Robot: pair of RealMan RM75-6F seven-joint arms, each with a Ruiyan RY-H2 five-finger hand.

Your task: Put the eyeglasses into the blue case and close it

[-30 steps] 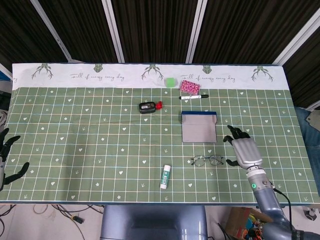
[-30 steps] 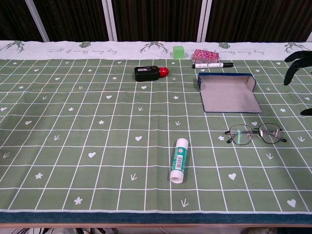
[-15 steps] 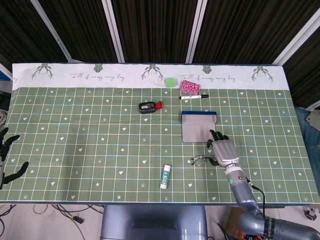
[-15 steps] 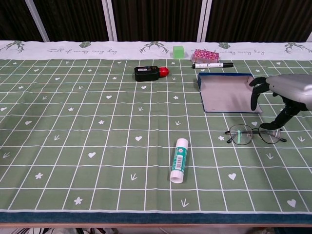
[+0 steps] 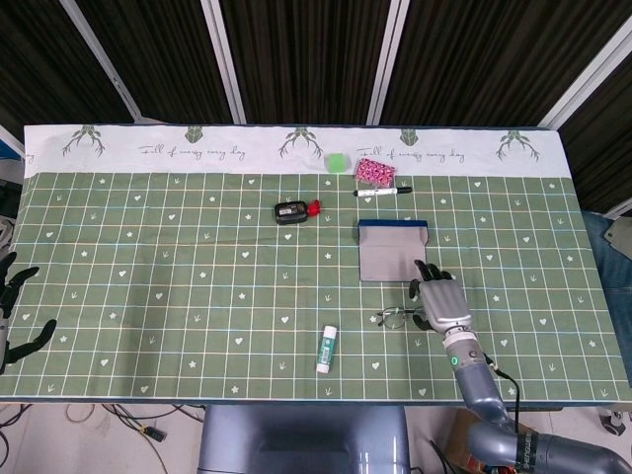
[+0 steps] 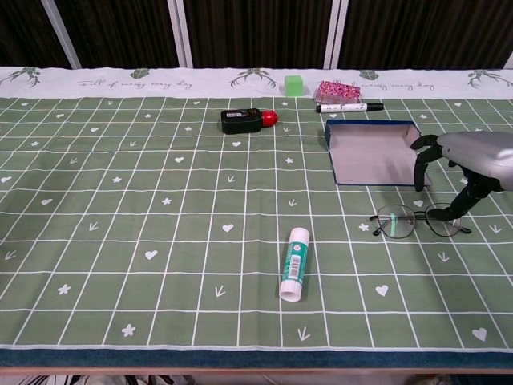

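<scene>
The eyeglasses (image 5: 399, 317) (image 6: 418, 220) lie folded on the green cloth, just in front of the open blue case (image 5: 393, 250) (image 6: 373, 152). That case is empty, showing its grey inside. My right hand (image 5: 441, 301) (image 6: 471, 160) hovers over the right lens with its fingers apart. Its thumb reaches down beside the frame, and the other fingers hang over the case's near right corner. It grips nothing. My left hand (image 5: 14, 308) hovers at the far left table edge with spread fingers, far from the glasses.
A glue stick (image 5: 327, 349) (image 6: 293, 263) lies left of the glasses. Behind the case are a black marker (image 5: 383, 192), a pink pouch (image 5: 375, 172) and a green cube (image 5: 338, 162). A black device with a red piece (image 5: 291, 211) sits further left.
My right hand has come in from the right to just over the glasses' right lens, then settled a little lower. The glasses, the case and my left hand have not moved.
</scene>
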